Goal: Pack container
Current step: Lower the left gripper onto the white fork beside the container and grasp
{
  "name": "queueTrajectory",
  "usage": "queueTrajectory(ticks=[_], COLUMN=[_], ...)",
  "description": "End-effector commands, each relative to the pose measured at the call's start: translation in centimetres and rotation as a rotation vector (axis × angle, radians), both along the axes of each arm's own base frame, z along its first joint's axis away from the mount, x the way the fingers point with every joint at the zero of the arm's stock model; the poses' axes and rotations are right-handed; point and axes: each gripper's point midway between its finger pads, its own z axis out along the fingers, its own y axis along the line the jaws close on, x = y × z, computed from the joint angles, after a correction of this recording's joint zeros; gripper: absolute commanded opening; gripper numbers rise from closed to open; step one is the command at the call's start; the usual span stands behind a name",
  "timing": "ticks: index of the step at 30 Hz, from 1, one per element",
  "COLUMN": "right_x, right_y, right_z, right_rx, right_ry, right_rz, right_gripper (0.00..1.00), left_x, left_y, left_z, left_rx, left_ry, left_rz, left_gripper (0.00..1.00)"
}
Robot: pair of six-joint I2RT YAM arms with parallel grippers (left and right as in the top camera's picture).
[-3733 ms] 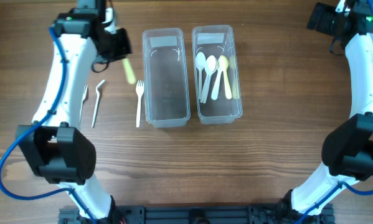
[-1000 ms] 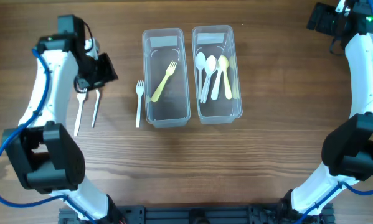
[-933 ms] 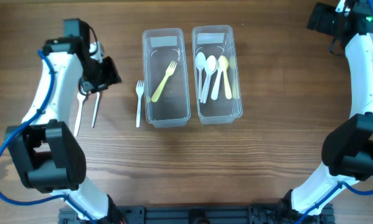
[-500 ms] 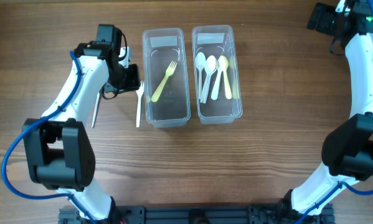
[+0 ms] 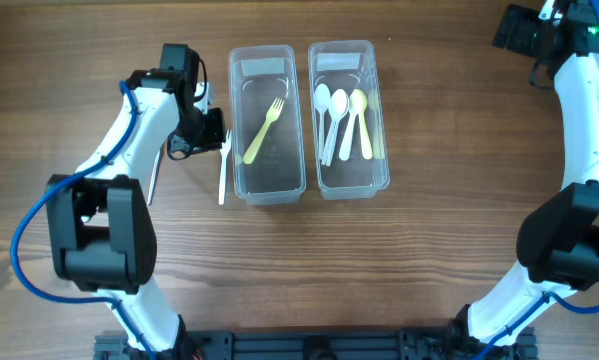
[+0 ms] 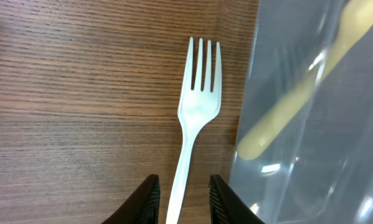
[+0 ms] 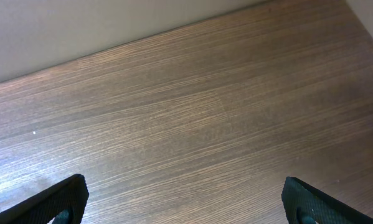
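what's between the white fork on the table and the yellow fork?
Only the container's clear side wall: the yellow fork lies inside it, the white fork outside on the table. Clearest in the left wrist view.

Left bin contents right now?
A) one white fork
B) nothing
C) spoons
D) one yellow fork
D: a single yellow fork lies inside the left container. The white fork is on the table beside it, and the spoons are in the right container.
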Motion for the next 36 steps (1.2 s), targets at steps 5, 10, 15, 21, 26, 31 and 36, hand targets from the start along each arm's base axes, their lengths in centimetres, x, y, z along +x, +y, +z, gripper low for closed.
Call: queueTrajectory(ticks=[5, 10, 15, 21, 26, 31, 36], right_x=[0.0, 0.0, 0.0, 0.0, 0.0, 0.0, 0.0], right_y=[0.1, 0.1, 0.1, 0.1, 0.1, 0.1, 0.1], right_z=[0.9, 0.9, 0.9, 0.9, 0.9, 0.9, 0.9], right_rx=[-0.013, -0.013, -0.013, -0.014, -0.013, -0.013, -0.013], right_ry=[-0.018, -0.018, -0.018, -0.018, -0.018, -0.018, -0.018], right_rz=[0.0, 0.0, 0.0, 0.0, 0.0, 0.0, 0.0], right_gripper=[1.0, 1.0, 1.0, 1.0, 1.0, 1.0, 1.0], left_x=[-0.6, -0.4, -0.5, -0.9, -1.1, -1.0, -1.6], left_y=[-0.3, -0.6, -1.3, -1.5, -1.5, -1.5, -0.5], left_z=[-2.4, -2.7, -3.3, -4.6, -5.1, -5.5, -6.7], left_rx=[-0.013, -0.033, -0.072, -0.085, -0.083, -0.082, -0.024], left_ry=[0.06, 0.056, 0.075, 0.115, 0.128, 0.133, 0.167], left_rz=[-0.018, -0.019, -0.022, -0.021, -0.02, -0.02, -0.017], left_gripper=[0.28, 0.27, 0.28, 0.3, 0.36, 0.36, 0.35])
